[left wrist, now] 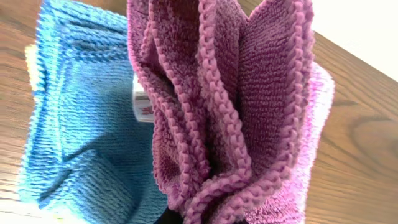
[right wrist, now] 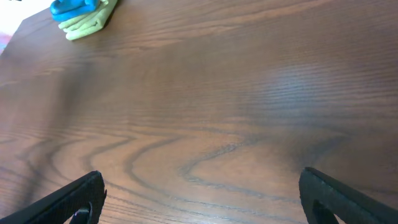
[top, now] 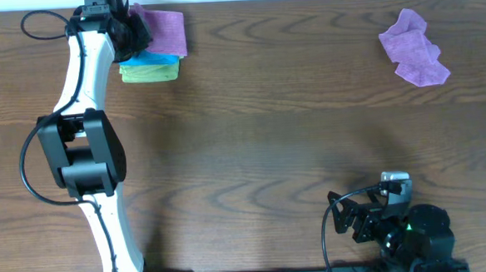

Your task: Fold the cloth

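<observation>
The cloth (top: 164,30) is a folded lilac-purple towel lying on the stack at the far left. In the left wrist view its folded edges (left wrist: 236,106) bunch up out of my jaws, and a small white tag (left wrist: 142,102) shows at its left side. My left gripper (top: 133,29) is at the cloth's left edge and is shut on its layers (left wrist: 208,211); the fingers are mostly hidden by fabric. My right gripper (top: 343,214) is open and empty over bare wood near the front right, its two fingers wide apart (right wrist: 199,193).
Under the cloth lie a blue folded cloth (top: 151,57) (left wrist: 81,124) and a yellow-green one (top: 150,72), both also seen in the right wrist view (right wrist: 81,15). Another purple cloth (top: 413,48) lies crumpled at the far right. The table's back edge is just behind the stack.
</observation>
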Motion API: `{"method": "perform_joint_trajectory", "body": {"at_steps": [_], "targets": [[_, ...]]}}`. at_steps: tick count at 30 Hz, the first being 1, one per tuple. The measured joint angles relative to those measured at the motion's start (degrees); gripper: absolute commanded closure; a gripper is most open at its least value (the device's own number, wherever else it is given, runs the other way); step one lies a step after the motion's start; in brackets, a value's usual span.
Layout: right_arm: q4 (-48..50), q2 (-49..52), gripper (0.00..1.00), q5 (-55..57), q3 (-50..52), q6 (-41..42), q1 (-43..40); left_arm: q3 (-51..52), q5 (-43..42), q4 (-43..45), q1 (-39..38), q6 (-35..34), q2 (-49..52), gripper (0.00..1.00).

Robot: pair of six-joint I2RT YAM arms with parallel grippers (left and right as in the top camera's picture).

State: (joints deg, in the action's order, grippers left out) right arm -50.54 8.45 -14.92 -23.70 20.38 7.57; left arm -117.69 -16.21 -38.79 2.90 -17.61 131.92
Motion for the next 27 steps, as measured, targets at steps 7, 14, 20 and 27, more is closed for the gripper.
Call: {"method": "perform_joint_trajectory", "body": {"at_steps": [7, 14, 20, 27], "targets": [[0.00, 0.00, 0.01, 0.00, 0.00, 0.00, 0.00, 0.00, 3.37, 0.00, 0.00, 1.40, 0.00, 0.84], [0.00, 0.00, 0.01, 0.00, 0.00, 0.00, 0.00, 0.00, 5.29, 0.00, 0.00, 1.70, 0.00, 0.68], [0.00, 0.00, 0.01, 0.00, 0.00, 0.00, 0.00, 0.00, 6.54, 0.00, 0.02, 3.39, 0.00, 0.53], [0.00, 0.00, 0.01, 0.00, 0.00, 0.00, 0.00, 0.00, 6.97, -0.15, 0.26, 4.59, 0.00, 0.50]]}}
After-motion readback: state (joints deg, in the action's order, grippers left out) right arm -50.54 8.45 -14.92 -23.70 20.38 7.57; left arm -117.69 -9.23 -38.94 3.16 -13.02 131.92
